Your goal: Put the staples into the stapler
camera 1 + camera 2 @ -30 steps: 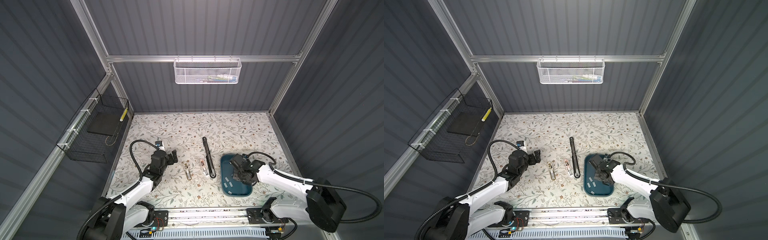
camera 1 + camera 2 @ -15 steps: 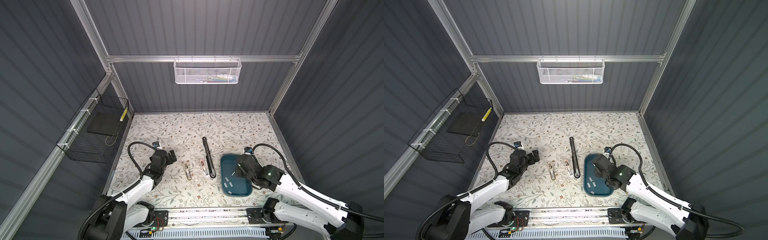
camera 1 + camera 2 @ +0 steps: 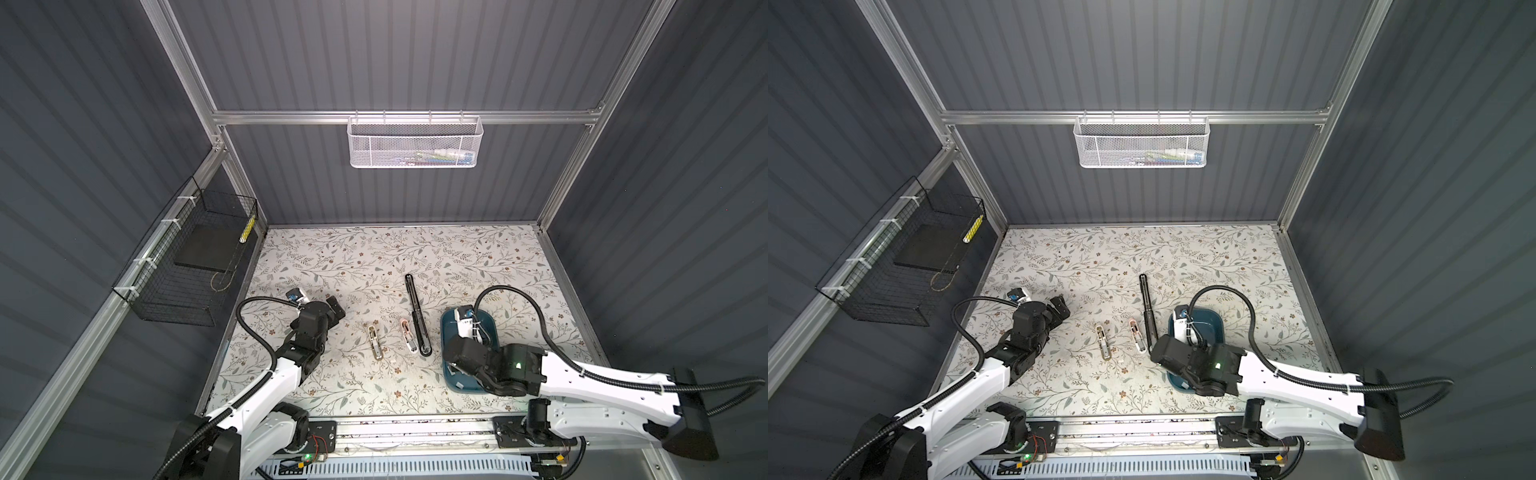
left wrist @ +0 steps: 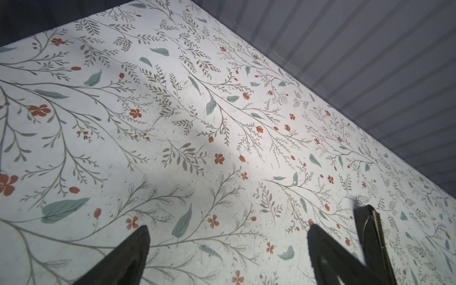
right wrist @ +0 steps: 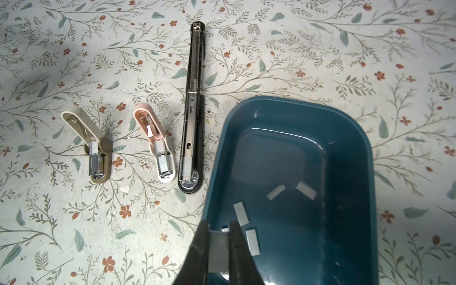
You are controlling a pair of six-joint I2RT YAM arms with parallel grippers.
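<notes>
Staple strip (image 5: 218, 249): pinched flat between the right gripper (image 5: 218, 228) fingers, now lifted above the tray's (image 5: 283, 101) near corner on the stapler side. A second ago that gripper was down inside the tray. Other strips (image 5: 241, 213) remain on the tray floor. Pickup looks done; next is the carry to the open staplers (image 5: 160, 148). Left gripper (image 4: 229, 230) spread, empty, toward the table's left edge.

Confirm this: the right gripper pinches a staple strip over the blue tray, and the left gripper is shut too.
Wrong on the left gripper: the left wrist view shows it open, fingers wide apart. The right gripper does pinch a staple strip over the blue tray.
</notes>
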